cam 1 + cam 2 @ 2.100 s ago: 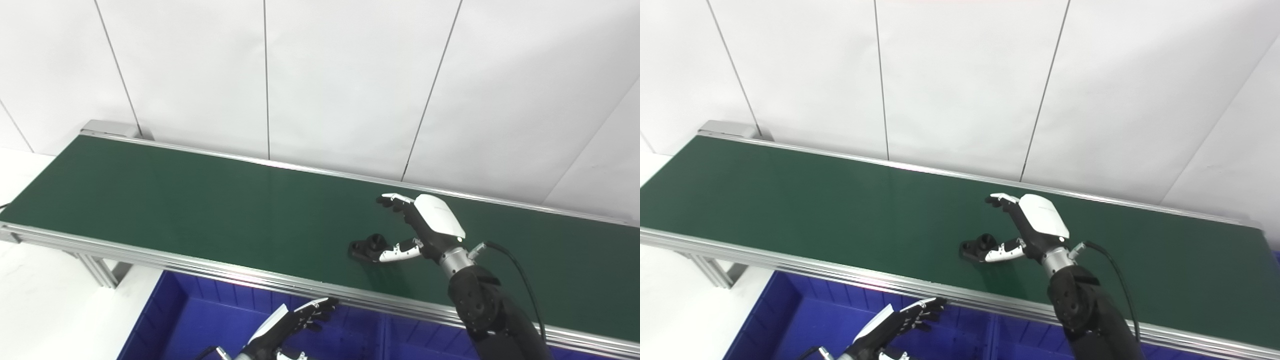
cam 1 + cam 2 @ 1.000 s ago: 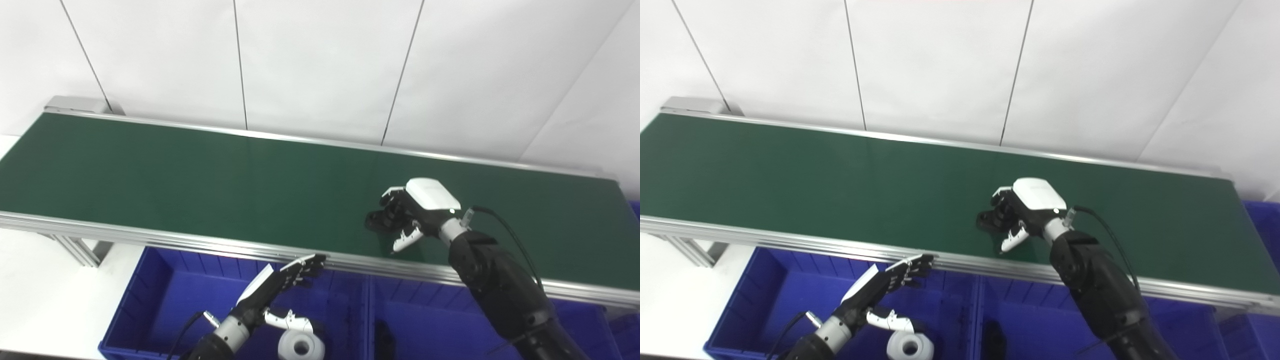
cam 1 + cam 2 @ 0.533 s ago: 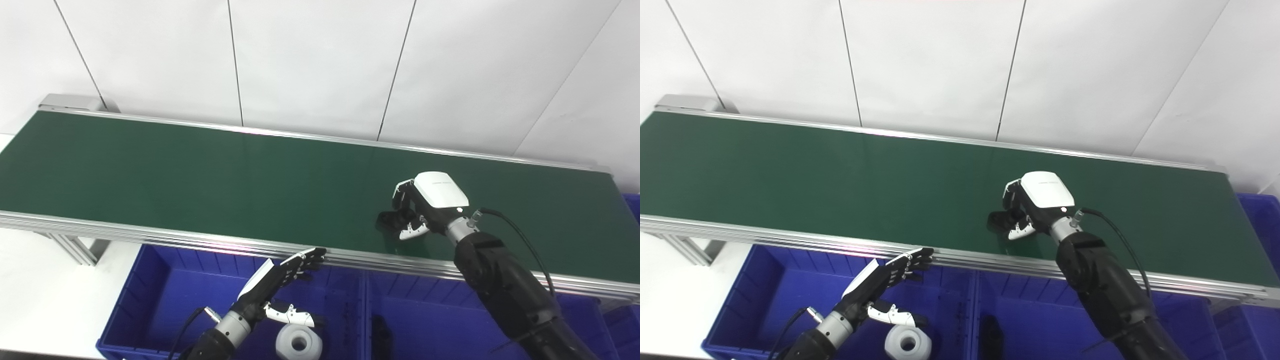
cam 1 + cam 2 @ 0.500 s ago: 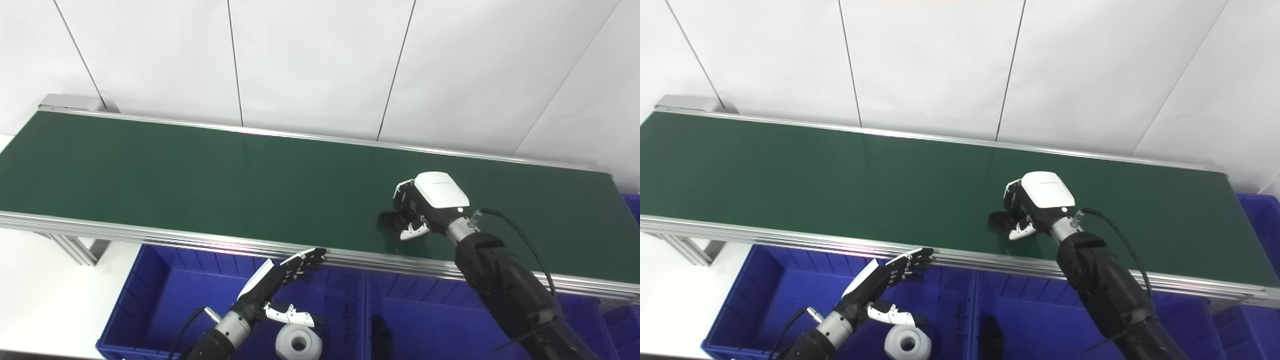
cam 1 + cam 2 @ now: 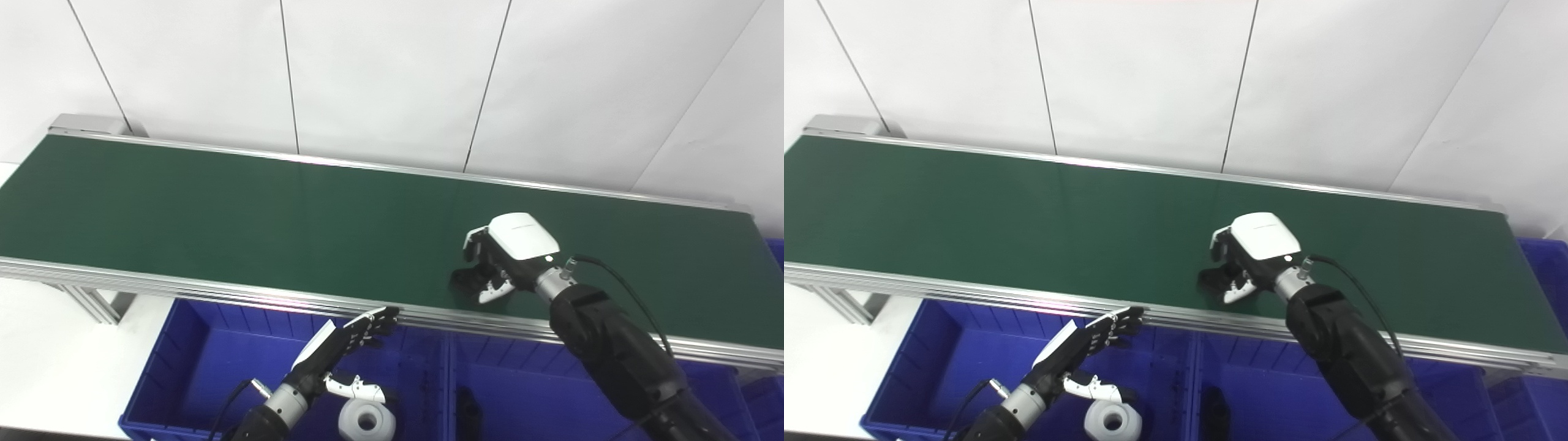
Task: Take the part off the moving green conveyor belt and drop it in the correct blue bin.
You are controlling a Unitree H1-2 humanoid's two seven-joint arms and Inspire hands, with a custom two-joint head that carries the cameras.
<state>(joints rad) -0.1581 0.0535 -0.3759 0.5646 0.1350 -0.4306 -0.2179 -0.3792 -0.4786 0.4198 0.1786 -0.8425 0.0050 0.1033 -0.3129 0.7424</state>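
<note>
A small black part [image 5: 467, 279] sits in my right hand [image 5: 503, 257], low over the green conveyor belt [image 5: 245, 226] near its front rail. The hand is shut on the part, fingers curled over it and the thumb under it; whether the part still touches the belt I cannot tell. My left hand [image 5: 343, 344] is open with its fingers spread, hovering below the belt's front rail above the left blue bin [image 5: 202, 343]. It holds nothing.
A white ring-shaped part [image 5: 366, 422] lies in the left bin. A dark part [image 5: 468, 411] lies in the adjoining right blue bin [image 5: 539, 392]. Another blue bin [image 5: 1543, 263] shows past the belt's right end. A white panelled wall stands behind the belt.
My right hand closed on the black part and has since drawn it left and toward the belt's front rail. The left hand has stayed about where it was. The camera shifted earlier.
</note>
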